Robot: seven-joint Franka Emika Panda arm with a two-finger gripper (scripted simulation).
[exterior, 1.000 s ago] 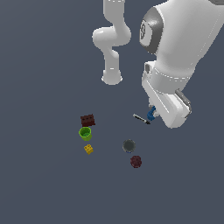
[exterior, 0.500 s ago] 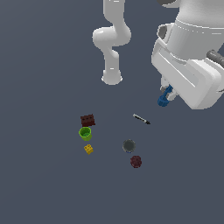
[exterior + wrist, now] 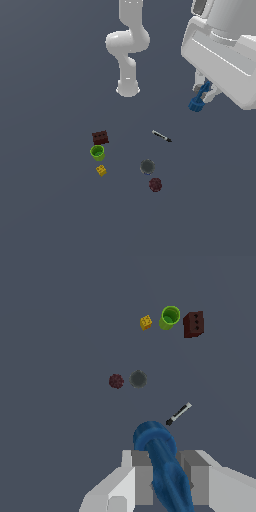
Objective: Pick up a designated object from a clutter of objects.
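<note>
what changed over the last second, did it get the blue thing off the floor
Yes. The gripper, shut on the blue item, rose from beside the pen and carried it up, toward the exterior view's right. The brown brick, green cup, yellow brick, grey piece and red ball stayed put.

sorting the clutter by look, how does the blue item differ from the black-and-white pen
The blue item is bright blue and thick, flaring to a round end; the pen is thin, black and white. The blue item is clamped in the end effector, off the floor; the pen lies flat, untouched. Both are elongated.
</note>
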